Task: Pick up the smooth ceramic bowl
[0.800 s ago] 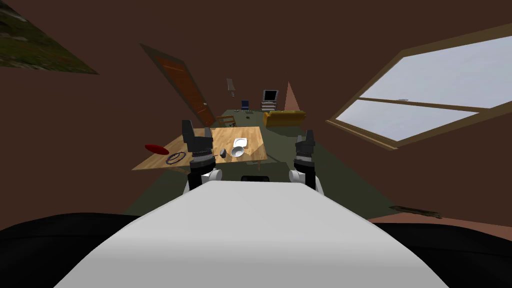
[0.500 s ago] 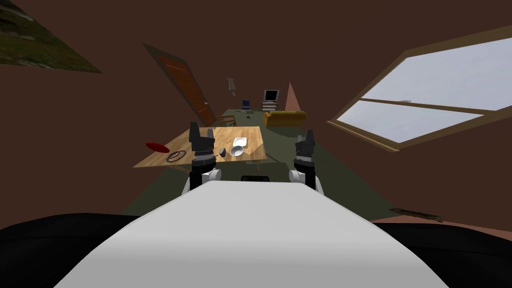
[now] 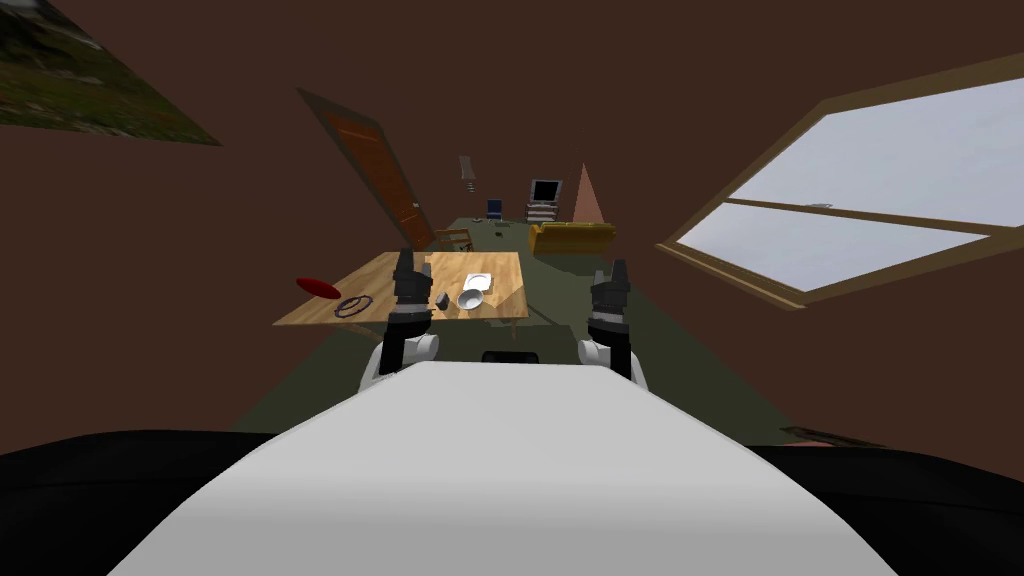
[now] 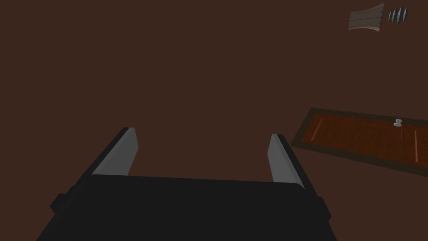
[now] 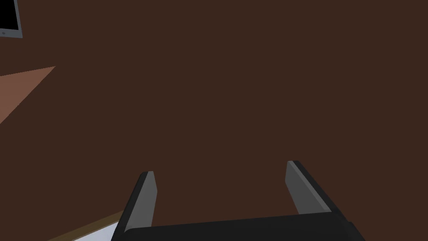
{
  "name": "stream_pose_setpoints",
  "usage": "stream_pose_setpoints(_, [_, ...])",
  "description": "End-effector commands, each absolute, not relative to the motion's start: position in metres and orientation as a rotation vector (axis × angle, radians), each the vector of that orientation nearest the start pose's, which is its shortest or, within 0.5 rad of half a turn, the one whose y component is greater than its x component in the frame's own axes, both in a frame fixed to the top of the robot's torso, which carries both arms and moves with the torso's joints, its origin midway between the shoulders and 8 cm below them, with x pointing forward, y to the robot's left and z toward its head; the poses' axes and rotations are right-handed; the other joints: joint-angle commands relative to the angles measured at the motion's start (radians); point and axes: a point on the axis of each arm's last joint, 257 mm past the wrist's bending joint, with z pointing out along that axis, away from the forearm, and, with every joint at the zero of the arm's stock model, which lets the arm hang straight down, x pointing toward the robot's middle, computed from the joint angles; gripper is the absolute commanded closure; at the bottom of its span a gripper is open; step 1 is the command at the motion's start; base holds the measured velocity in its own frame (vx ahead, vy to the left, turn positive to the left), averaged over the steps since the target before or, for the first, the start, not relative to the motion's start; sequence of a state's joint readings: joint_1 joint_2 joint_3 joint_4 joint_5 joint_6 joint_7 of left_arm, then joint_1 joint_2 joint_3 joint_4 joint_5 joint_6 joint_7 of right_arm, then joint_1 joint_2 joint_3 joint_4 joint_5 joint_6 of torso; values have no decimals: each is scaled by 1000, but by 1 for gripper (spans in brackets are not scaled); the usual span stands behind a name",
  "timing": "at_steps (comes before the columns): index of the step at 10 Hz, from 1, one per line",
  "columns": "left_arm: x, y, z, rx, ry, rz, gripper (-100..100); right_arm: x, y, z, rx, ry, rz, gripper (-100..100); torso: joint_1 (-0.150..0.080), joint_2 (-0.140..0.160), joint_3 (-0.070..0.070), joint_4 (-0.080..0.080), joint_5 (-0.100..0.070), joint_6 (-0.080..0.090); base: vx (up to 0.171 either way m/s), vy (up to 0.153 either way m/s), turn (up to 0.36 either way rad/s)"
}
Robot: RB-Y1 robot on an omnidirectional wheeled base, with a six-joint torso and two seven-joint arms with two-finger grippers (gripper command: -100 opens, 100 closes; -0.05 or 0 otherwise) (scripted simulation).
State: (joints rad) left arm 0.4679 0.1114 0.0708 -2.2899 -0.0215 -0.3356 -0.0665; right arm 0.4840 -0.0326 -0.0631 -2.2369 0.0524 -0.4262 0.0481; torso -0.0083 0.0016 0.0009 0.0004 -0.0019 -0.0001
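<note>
Bowl (image 3: pixel 470 298): white, on table (image 3: pixel 505 272) near its front edge, 12 o'clock from me. My left gripper (image 3: pixel 411 265), fingers wide, is nearer; the bowl sits at its 4 o'clock. My right gripper (image 3: pixel 613 272): fingers wide, farther off.

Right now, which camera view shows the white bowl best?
The head view: the white bowl sits on the wooden table, small but whole. Both wrist views face the brown wall past open jaws, away from the bowl.

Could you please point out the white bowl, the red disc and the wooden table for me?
white bowl (image 3: pixel 470 298), head view, its inner hollow.
red disc (image 3: pixel 318 287), head view, its middle.
wooden table (image 3: pixel 455 265), head view, bare top beyond the bowl.
</note>
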Motion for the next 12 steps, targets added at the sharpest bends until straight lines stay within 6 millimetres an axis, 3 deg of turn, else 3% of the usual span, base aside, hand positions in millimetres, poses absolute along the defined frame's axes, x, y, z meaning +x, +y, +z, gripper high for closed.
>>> stream_pose_setpoints(1, [385,306,-10,-667,855,-1086,-100,363,-297,-3,657,743,1140,0,0,0,0,0,0,0,-15,-130,73])
stream_pose_setpoints(7, [413,335,-49,-769,951,-990,-100,363,-297,-3,657,743,1140,0,4,-1,-1,0,1,0,-18,-73,29])
stream_pose_setpoints(9, [427,358,-74,-840,1000,-926,-100,363,-297,-3,657,743,1140,0,4,-1,-1,0,1,0,-21,-79,30])
stream_pose_setpoints(12, [435,371,-93,-899,1038,-883,-100,363,-297,-3,657,743,1140,0,4,-1,-1,0,1,0,-14,-69,14])
